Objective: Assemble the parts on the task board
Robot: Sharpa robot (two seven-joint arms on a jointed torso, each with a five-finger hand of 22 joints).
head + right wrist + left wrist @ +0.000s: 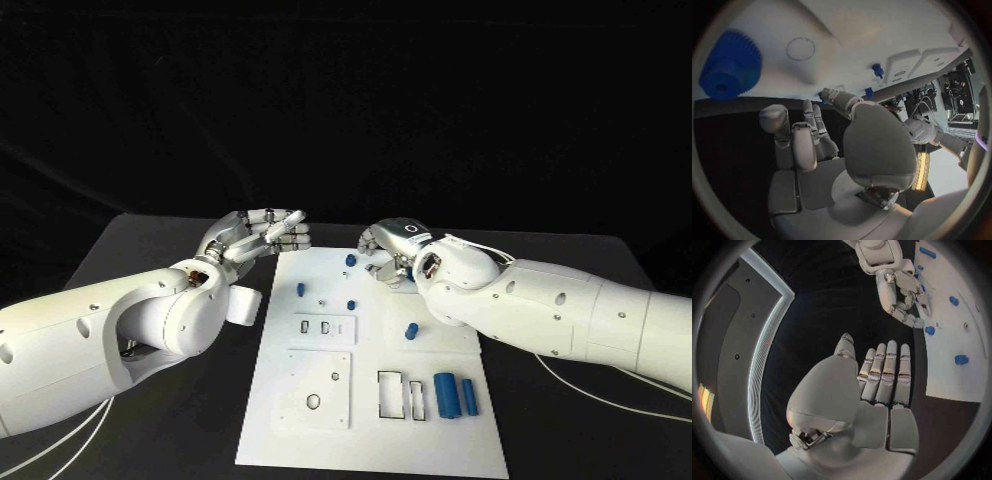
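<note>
**A:** Checked right hand (392, 250) first: found released, fingers apart and pointing down, nothing in them, poised over far end of task board (433, 440).

**B:** Agreed, going by right wrist view. Nearest part?

**A:** Logged small blue part (351, 259) on far end of board, just beside those fingertips, toward robot's left. Could not tell long axis; too small. Possibly upright, marked uncertain.

**B:** And left hand (267, 232)?

**A:** Recorded as empty too, fingers stretched side by side in left wrist view. Placed just off far left corner of board, above table (144, 250). Near same part, but judged right hand the nearer; expected only a short sideways reach to be needed.

**B:** Further out?

**A:** Noted blue cylinders (444, 393) lying side by side at near right of board, long axes along its length, well apart from both hands. Noted other small blue pieces (300, 289) mid-board. Entered table as black and flat, room behind as dark.
</note>
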